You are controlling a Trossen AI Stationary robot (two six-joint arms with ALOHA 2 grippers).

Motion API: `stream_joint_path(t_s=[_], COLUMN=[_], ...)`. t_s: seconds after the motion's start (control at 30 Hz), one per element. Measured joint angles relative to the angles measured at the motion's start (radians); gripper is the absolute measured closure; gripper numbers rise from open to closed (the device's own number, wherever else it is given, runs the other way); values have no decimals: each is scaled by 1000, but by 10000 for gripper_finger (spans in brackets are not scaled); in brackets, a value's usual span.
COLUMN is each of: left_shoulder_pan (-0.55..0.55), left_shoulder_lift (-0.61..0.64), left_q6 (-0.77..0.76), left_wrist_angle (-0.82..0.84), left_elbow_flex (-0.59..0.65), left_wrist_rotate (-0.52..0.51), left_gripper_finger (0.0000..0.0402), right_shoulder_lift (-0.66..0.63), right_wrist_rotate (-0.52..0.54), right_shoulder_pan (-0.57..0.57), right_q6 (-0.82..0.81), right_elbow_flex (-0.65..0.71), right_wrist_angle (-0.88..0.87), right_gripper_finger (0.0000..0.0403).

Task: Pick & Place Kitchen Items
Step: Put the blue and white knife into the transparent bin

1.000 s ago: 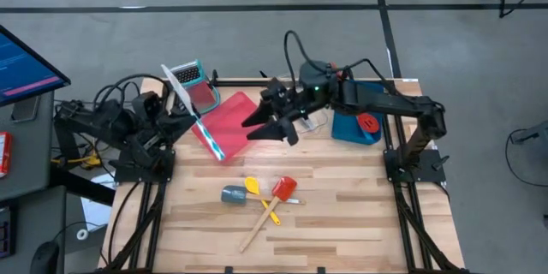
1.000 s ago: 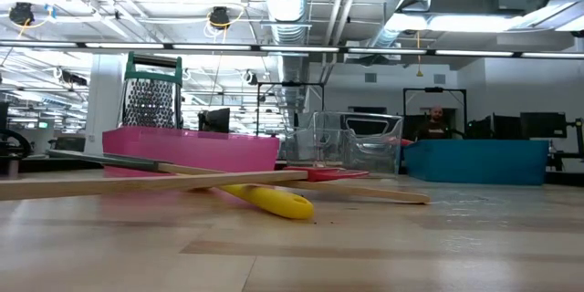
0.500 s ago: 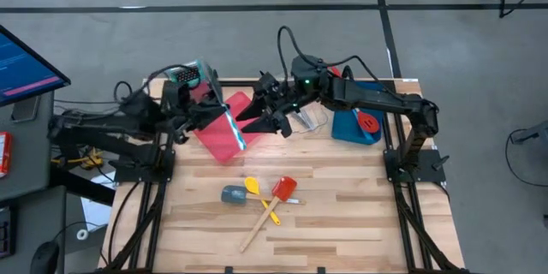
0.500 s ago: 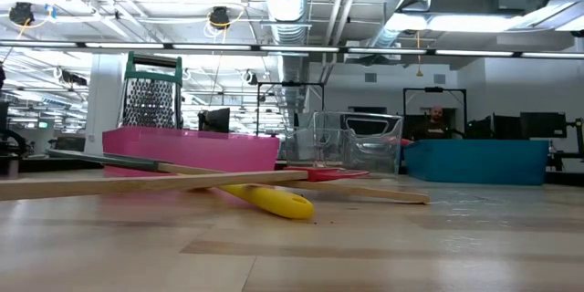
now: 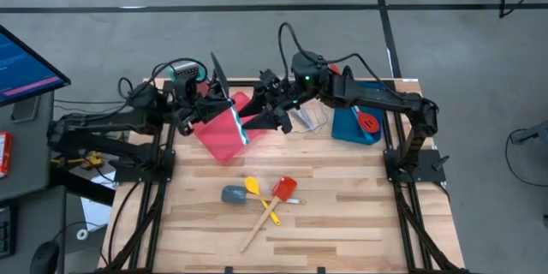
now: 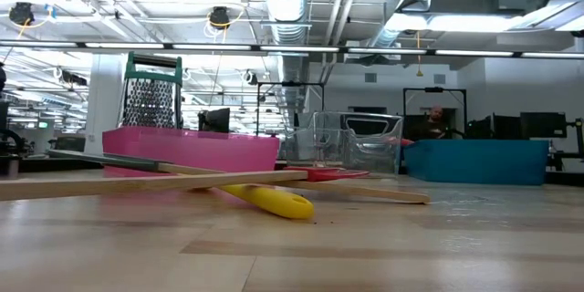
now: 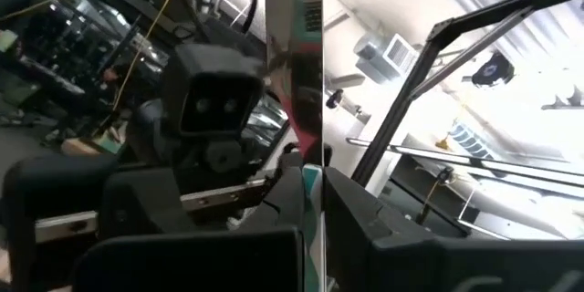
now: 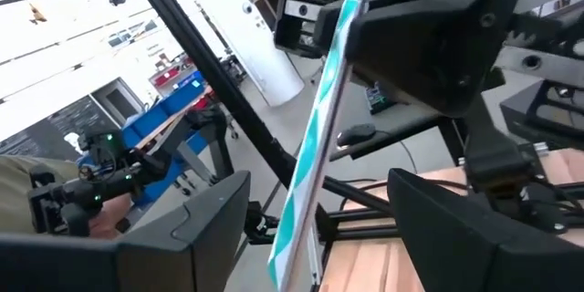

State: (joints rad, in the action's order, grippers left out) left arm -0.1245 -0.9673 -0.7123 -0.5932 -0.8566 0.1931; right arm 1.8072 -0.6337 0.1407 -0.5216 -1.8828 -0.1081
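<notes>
High view: I am working over a pale wooden table [image 5: 342,214] on a grey floor, with a lit monitor [image 5: 26,64] off beyond my left arm. The low view looks across the boards into a big open room with ceiling ducts and strip lights, and a person [image 6: 436,120] far behind the blue tray [image 6: 474,161].

My left gripper [image 5: 214,103] is clamped on the teal-handled knife [image 5: 237,126], held up over the red tray [image 5: 224,128]. My right gripper [image 5: 261,120] has its fingers spread wide, one on each side of that same knife, not closed on it; its wrist view shows the teal handle [image 8: 315,137] running between the two fingers.

Nearer my base than both grippers, on the boards, lie the yellow spoon [image 5: 261,199], the red wooden-handled spatula [image 5: 281,191] and the grey-teal spatula [image 5: 234,194]. The grater [image 5: 188,73] sits just behind the left gripper.

Compared with a second ago, my left arm has swung inward from the table edge, and the knife now sits between the right fingers.
</notes>
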Motion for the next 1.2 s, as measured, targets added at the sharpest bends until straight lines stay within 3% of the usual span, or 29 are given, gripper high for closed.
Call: stream_joint_path(t_s=[0.53,0.63,1.03,1.2], left_shoulder_pan=[-52,-52,-51,-51], left_shoulder_lift=[-61,-66,-90,-89], left_q6=[-56,-60,-77,-78], left_wrist_angle=[-84,-85,-104,-106], left_elbow_flex=[-1,-1,-1,-1], left_wrist_rotate=[100,103,110,115], left_gripper_finger=[394,394,394,394], right_shoulder_lift=[0,0,0,0], right_wrist_rotate=[2,1,-44,-42], right_shoulder_pan=[-3,-4,-1,-2], right_q6=[34,34,30,30], right_elbow_flex=[0,0,1,1], right_wrist_angle=[-4,-4,-32,-33], right_gripper_finger=[151,183,379,382])
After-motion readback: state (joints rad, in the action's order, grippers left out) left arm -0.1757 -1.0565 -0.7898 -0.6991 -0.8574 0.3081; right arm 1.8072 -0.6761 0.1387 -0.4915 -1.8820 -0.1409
